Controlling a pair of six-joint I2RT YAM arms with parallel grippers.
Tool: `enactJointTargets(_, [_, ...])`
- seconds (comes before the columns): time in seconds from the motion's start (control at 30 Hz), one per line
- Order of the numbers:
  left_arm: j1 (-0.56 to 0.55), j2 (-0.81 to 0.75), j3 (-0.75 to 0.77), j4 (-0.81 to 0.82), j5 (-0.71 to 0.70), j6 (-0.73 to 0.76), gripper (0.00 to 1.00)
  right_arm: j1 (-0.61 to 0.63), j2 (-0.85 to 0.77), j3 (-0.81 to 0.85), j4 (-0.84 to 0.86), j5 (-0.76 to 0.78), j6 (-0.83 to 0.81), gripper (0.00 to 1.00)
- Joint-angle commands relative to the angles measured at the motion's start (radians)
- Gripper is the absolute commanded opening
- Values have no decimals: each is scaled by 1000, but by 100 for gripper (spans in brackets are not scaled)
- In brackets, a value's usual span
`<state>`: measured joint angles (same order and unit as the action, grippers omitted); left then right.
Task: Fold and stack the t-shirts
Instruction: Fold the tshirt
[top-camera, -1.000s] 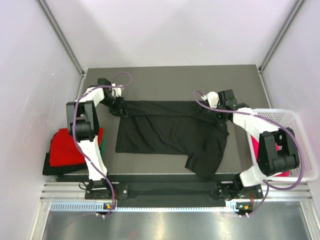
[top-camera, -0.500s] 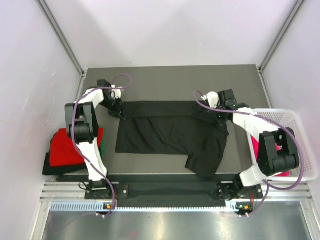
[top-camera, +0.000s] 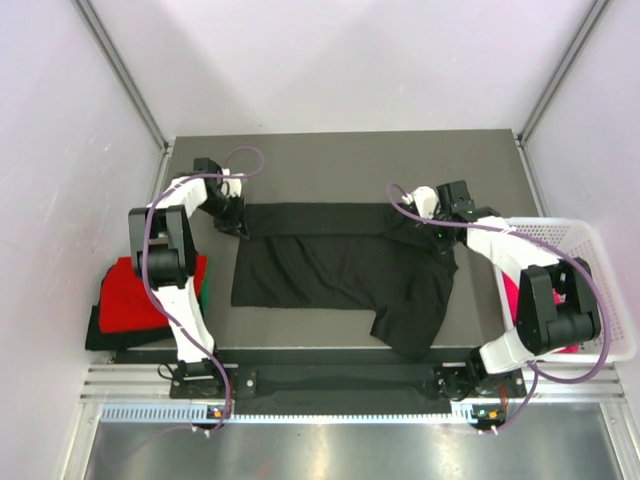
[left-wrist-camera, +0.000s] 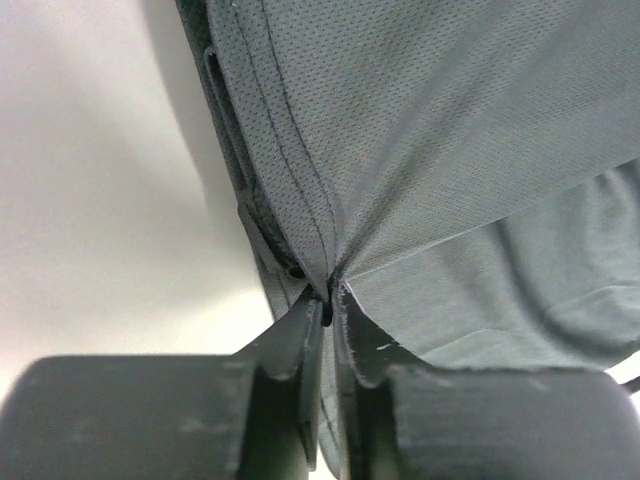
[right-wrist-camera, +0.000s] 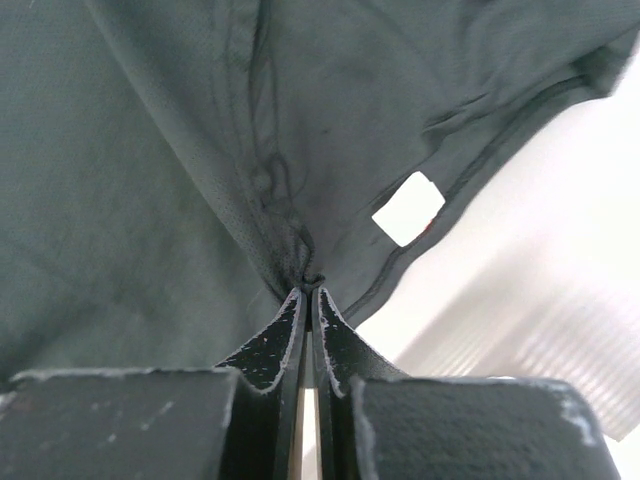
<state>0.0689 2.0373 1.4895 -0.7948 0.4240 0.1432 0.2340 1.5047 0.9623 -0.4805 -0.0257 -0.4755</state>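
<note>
Black t-shirt (top-camera: 340, 265) lies spread across the middle of the counter (top-camera: 350, 160), long side running left to right, one flap hanging toward the lower right of the overhead frame.

Left hand (left-wrist-camera: 327, 305) is clenched on a pinch of the shirt's far-left edge. The wrist view shows cloth gathered to a point between the fingers, hem seams fanning up from it.

Right hand (right-wrist-camera: 310, 292) is clenched on the far-right edge near the collar, with the white neck label (right-wrist-camera: 408, 208) just above and right of the pinch.

Red t-shirt (top-camera: 130, 295) sits folded off the counter's left edge. A magenta-pink t-shirt (top-camera: 512, 295) waits in the white mesh basket (top-camera: 600, 240) at right.

My read: this is the first lengthwise fold of the black shirt, with both far corners gripped and the fold itself already laid along the far edge.

Next move, as I judge it: open both hands and release the shirt where it lies.
</note>
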Motion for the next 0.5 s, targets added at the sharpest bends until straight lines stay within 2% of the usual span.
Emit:
enactJointTargets(0.0, [0,-61,9,-29,-37,22,15,10,-23,-5,-45,-45,-28,2])
enactJointTargets(0.03, [-1,-72,11,-32,-56,21,26,8,-9,4,-67,-57,-31,5])
enactJointTargets(0.07, [0,-78,14,-38,-60,30,29,8,0,18,-91,-81,-37,18])
enactJointTargets(0.13, [0,-91,29,-64,-60,39,38,8,23,65,-168,-105,-47,24])
enactJointTargets(0.3, [-1,-97,129,-132,-39,42,41,4,31,169,-237,-155,-80,29])
enactJointTargets(0.47, [0,-45,256,-103,-34,26,41,-10,112,283,-196,-91,-72,28])
